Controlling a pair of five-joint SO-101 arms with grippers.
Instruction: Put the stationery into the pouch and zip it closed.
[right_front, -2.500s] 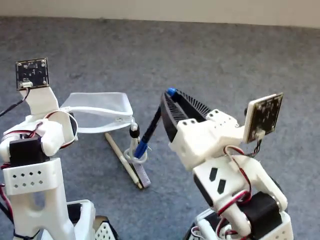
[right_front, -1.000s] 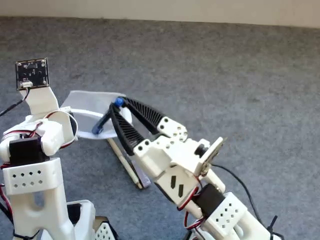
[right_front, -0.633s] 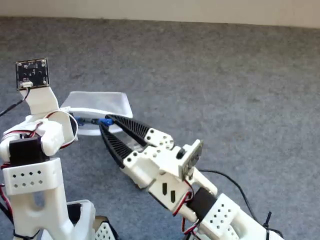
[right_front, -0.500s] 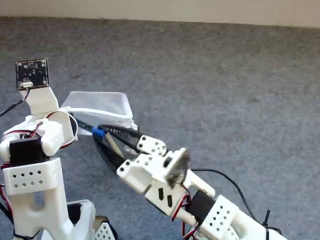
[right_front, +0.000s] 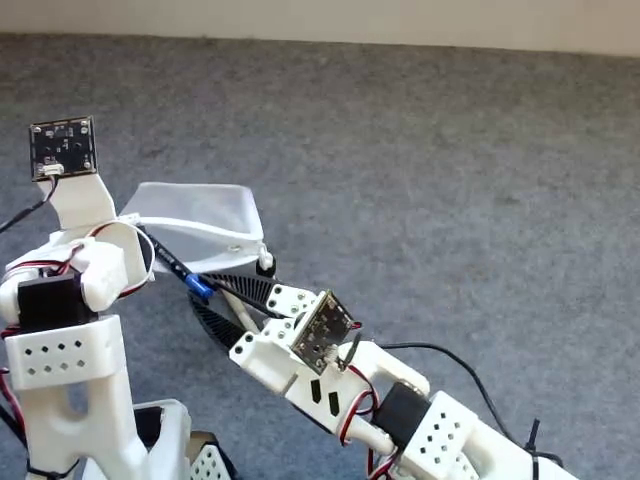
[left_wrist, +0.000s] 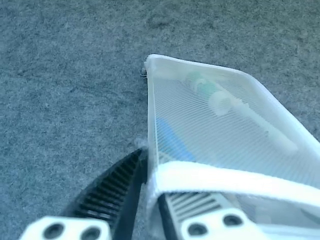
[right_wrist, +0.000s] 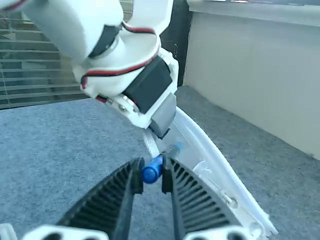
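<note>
1 blue pen (right_wrist: 151, 171) sits pinched tight in the right jaws, its tip at the mouth of the pouch (right_front: 205, 215), whose rim the left jaws grip; next, I'd say, push deeper and release.

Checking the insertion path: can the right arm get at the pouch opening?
Likely yes: the left gripper holds the pouch open, and the pen in the right gripper points into it, nothing between.

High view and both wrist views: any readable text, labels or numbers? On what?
No readable text in any view.
pouch: plain mesh, no label visible.
pen: no print visible.
left camera board, right camera board: any markings are too small to read.
</note>
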